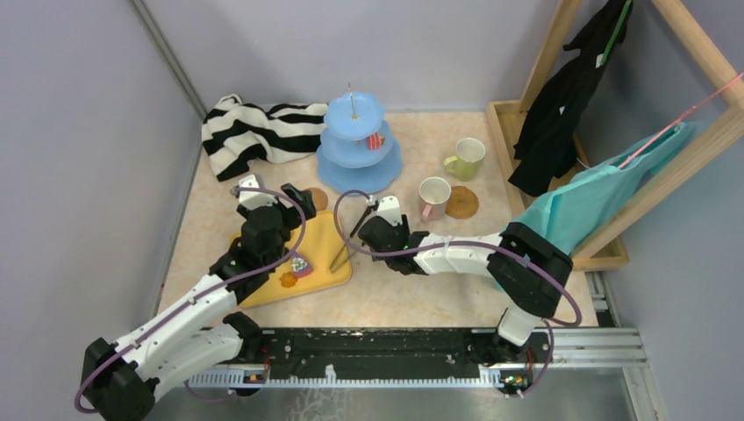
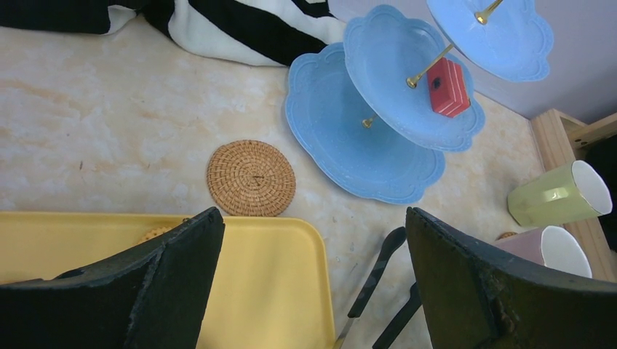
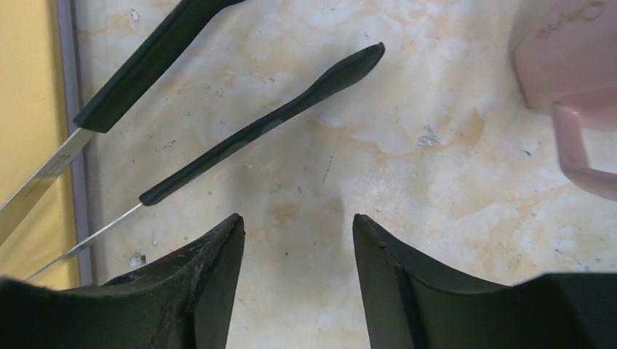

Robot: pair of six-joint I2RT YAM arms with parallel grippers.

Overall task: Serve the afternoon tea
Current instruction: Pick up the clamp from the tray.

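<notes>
The light-blue three-tier stand (image 1: 358, 162) stands at the back centre with a red cake slice (image 1: 375, 140) on its middle tier; both show in the left wrist view (image 2: 364, 145) (image 2: 447, 87). Two toy cookies (image 1: 296, 267) lie on the yellow tray (image 1: 325, 241). The yellow-green cup (image 1: 465, 159) and the pink cup (image 1: 433, 198) stand at the right, next to a cork coaster (image 1: 461, 203). The other coaster (image 2: 251, 178) lies beyond the tray. My left gripper (image 2: 313, 218) is open and empty over the tray's far corner. My right gripper (image 3: 297, 222) is open and empty over bare table, left of the pink cup (image 3: 575, 80).
Black-handled tongs (image 1: 351, 232) lie across the tray's right edge, between the two grippers. A black-and-white striped cloth (image 1: 254, 132) lies at the back left. A wooden rack (image 1: 614, 202) with a black and a teal garment stands along the right. Grey walls close the left and back.
</notes>
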